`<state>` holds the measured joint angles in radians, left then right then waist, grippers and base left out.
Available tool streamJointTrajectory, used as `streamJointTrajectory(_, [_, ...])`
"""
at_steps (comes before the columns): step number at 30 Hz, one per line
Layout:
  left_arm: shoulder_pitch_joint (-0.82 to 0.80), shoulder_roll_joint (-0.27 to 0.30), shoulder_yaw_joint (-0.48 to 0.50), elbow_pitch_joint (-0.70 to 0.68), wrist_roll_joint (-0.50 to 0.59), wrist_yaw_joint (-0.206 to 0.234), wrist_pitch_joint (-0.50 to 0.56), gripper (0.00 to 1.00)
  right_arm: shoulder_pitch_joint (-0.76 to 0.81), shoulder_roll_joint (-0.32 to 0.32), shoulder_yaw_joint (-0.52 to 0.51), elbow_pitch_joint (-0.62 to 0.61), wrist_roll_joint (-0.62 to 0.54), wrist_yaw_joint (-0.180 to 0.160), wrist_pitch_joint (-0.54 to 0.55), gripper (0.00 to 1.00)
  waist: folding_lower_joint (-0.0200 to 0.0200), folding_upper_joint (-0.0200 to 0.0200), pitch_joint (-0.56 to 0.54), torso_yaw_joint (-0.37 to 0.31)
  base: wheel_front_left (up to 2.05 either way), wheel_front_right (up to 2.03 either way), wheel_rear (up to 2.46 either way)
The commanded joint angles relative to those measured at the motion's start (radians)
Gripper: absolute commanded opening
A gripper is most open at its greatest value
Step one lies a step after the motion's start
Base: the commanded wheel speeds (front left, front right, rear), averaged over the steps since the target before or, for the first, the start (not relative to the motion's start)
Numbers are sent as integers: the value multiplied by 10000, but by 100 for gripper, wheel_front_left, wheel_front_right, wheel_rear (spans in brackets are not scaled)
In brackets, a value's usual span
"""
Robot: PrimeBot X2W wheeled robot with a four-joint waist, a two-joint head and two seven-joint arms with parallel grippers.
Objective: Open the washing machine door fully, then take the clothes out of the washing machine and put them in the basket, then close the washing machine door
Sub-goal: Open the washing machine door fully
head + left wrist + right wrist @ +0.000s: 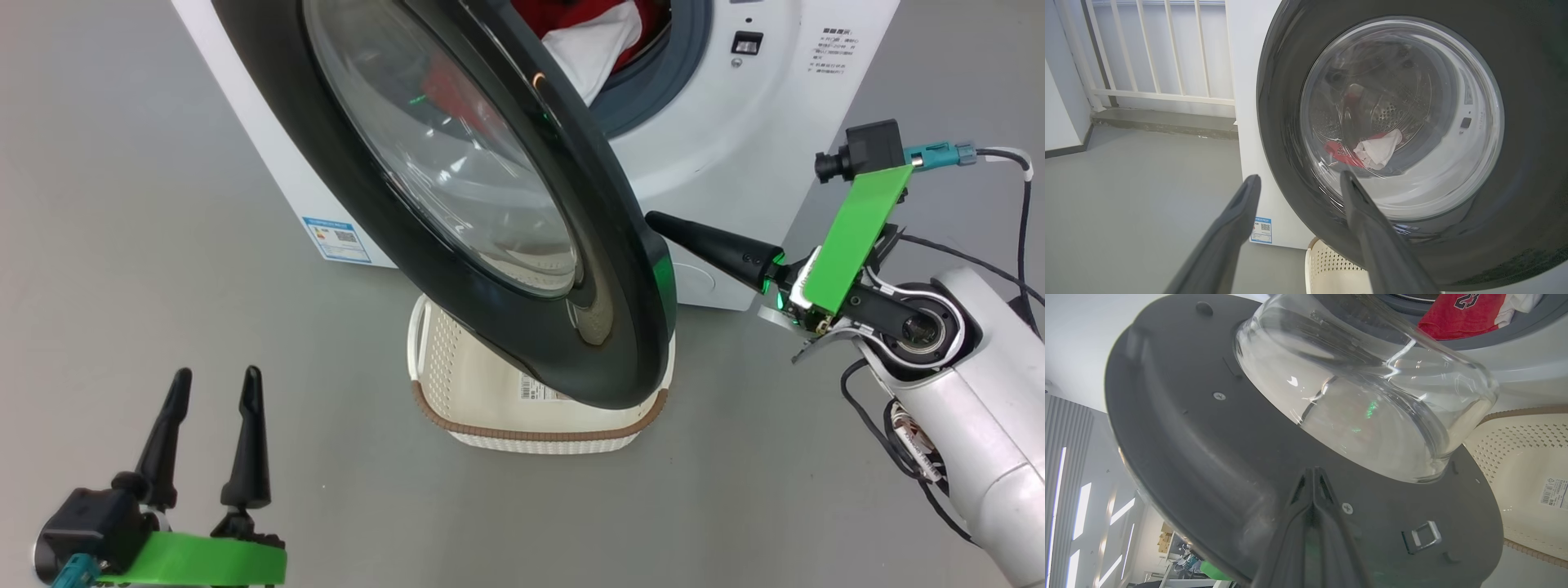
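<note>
At your lower left, the left gripper [217, 374] hangs above the grey floor [106, 245]. Its fingers are spread wide and hold nothing, well apart from the washing machine [735, 163]. Moving right, the washing machine door [457, 163] stands partly swung out, free edge to the right. Its black frame and glass bowl cover much of the opening. The basket [522, 434] sits on the floor just in front of the machine, beneath the door's lower edge, a paper label [543, 390] on its bottom. The clothes [596, 45], red and white, lie at the drum's mouth behind the door. At your right, the right gripper [653, 219] has its fingers pressed together, gripping nothing, the tip against the door's inner face near the free edge.
</note>
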<state>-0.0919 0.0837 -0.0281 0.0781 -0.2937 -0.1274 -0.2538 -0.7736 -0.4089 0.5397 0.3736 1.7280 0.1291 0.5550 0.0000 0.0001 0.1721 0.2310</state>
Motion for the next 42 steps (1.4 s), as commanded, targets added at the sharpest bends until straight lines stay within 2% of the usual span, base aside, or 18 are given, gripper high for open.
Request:
streamJointTrajectory(1, [-195, 134, 323, -182, -28, -33, -80, 100, 244, 59, 42, -228, 15, 16, 27, 0, 0, -1, -13, 3, 0, 0, 0])
streamJointTrajectory(20, [-109, 146, 237, 17, -28, -33, -80, 100, 1033, 554, 95, -581, -33, 16, 777, 0, 0, -1, -393, 356, 0, 0, 0])
streamJointTrajectory(42, [110, 110, 405, 193, 11, -33, -80, 100, 1751, 1183, -100, -1058, -392, 16, 1119, 0, 0, -1, -780, 1580, 0, 0, 0])
